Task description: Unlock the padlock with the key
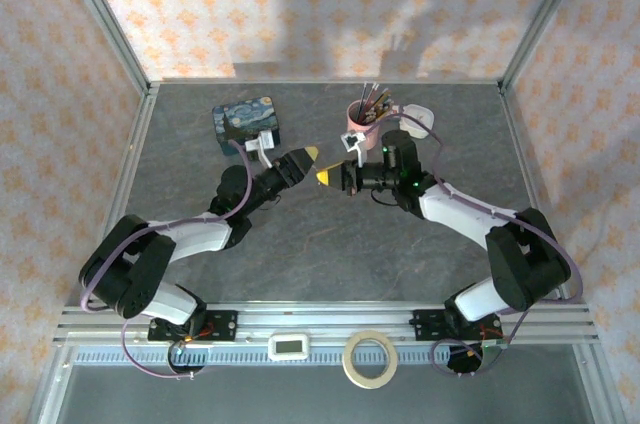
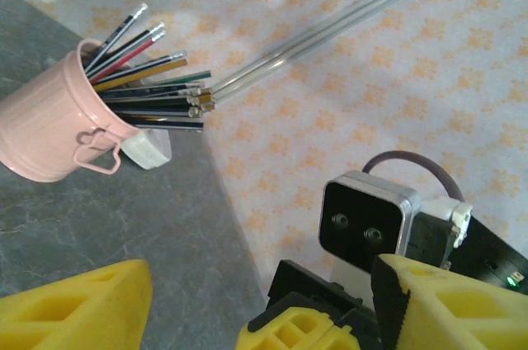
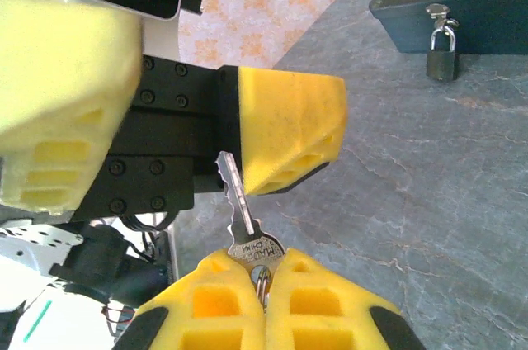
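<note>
Pinches the key (image 3: 241, 216) by its head in the clenched right gripper (image 3: 262, 271), blade between the released left gripper (image 3: 177, 160) fingers, seemingly mid hand-over; next calls for closing squarely on the blade, with the padlock (image 3: 441, 59) well beyond the fingers, against the tin (image 3: 462, 3).

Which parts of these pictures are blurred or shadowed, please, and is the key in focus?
Right wrist view: the key is sharp, the padlock clear, the yellow finger at top left blurred. Left wrist view: the pink cup is crisp, the near yellow fingers soft. Top view: faint grey shadows on the back wall.
</note>
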